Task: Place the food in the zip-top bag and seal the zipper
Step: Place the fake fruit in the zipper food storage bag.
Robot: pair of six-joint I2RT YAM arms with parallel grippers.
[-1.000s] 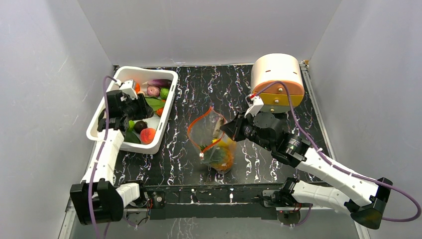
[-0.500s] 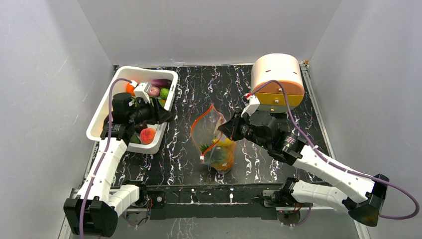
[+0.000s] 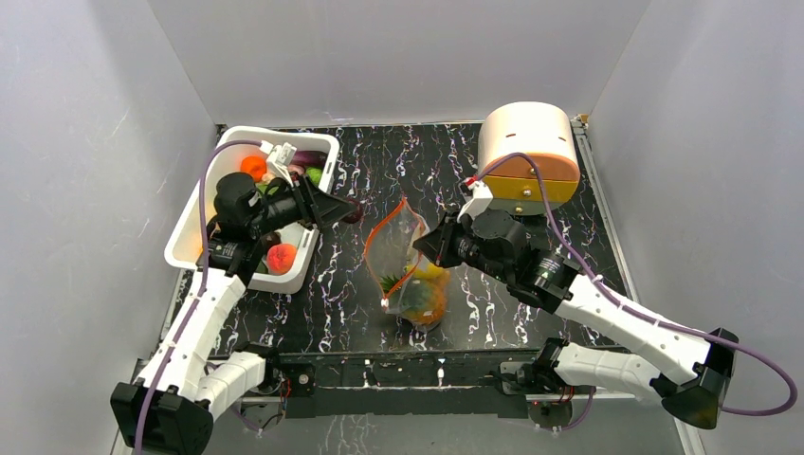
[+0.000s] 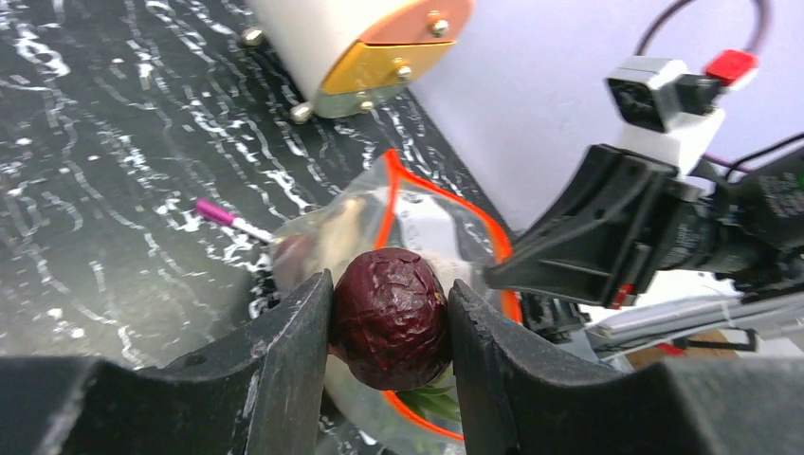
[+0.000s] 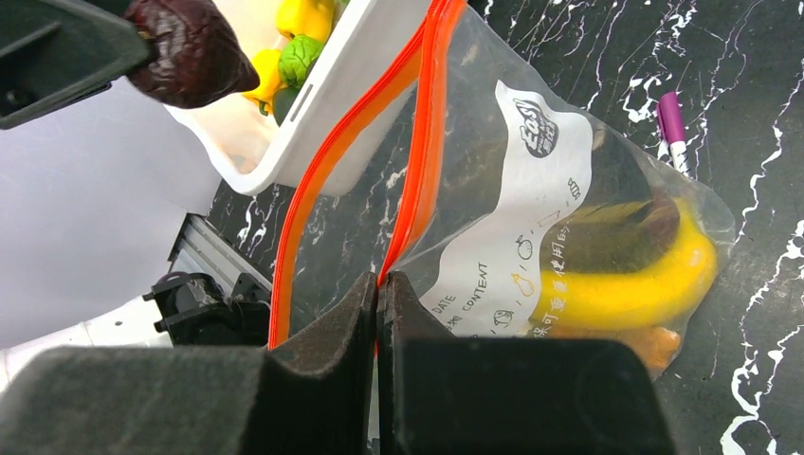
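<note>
My left gripper is shut on a dark purple wrinkled toy fruit and holds it in the air, just left of the zip-top bag and between the white tub and the bag. The clear bag stands open on the black table. My right gripper is shut on its orange-red zipper, holding one side of the mouth up. Inside the bag lie a yellow banana, an orange piece and green leaves. More food, such as an orange piece and a peach, lies in the tub.
The white tub stands at the back left. A round cream container with a yellow drawer stands at the back right. A thin purple pen lies on the table behind the bag. Grey walls close in three sides.
My left gripper has risen out of the tub with the dark purple fruit and moved right towards the bag's mouth. My right gripper has kept hold of the zipper, shifting slightly.
</note>
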